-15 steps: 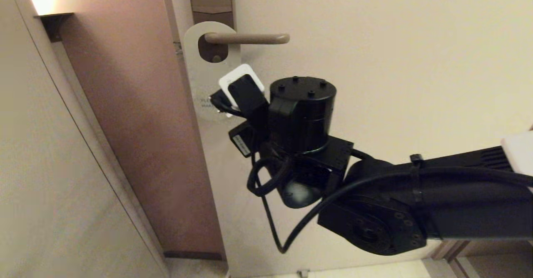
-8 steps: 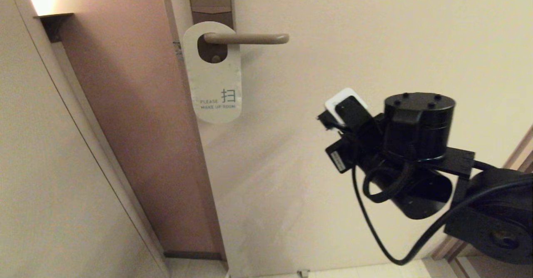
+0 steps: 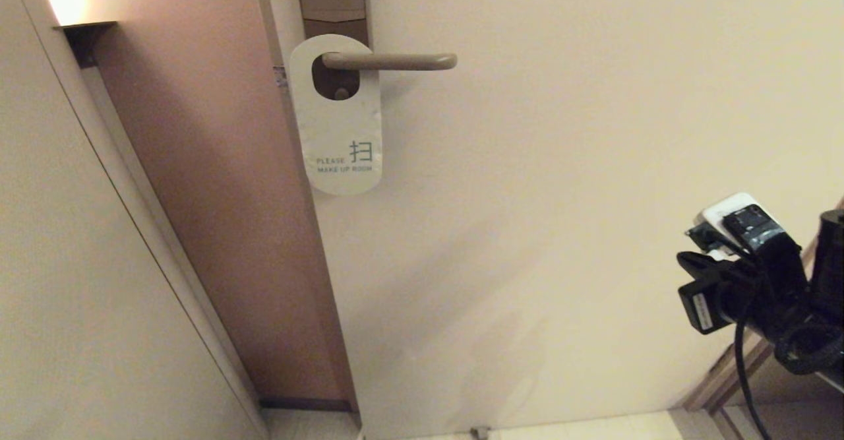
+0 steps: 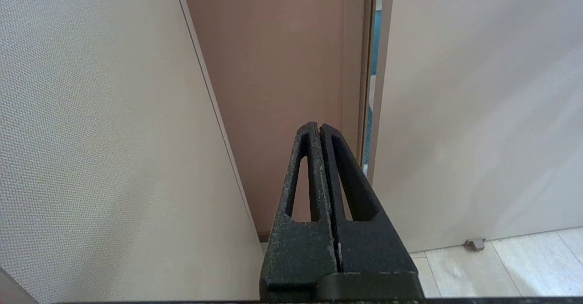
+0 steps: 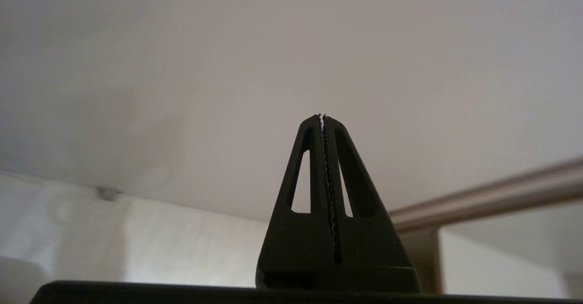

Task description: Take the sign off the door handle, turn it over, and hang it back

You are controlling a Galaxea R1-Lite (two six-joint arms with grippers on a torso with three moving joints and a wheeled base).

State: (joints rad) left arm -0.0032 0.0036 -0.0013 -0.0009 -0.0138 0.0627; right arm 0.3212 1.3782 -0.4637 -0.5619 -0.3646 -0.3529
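Right gripper closed, sign hanging vertically, white face out

One sign, one door handle, one door, and two hands: left, right.

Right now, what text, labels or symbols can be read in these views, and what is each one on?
"PLEASE MAKE UP ROOM": on the white face of the sign hanging on the door handle.
"扫": a Chinese character on the sign, just above those words.
White label on the right wrist camera housing: too small to read.
Wrist views: no text.
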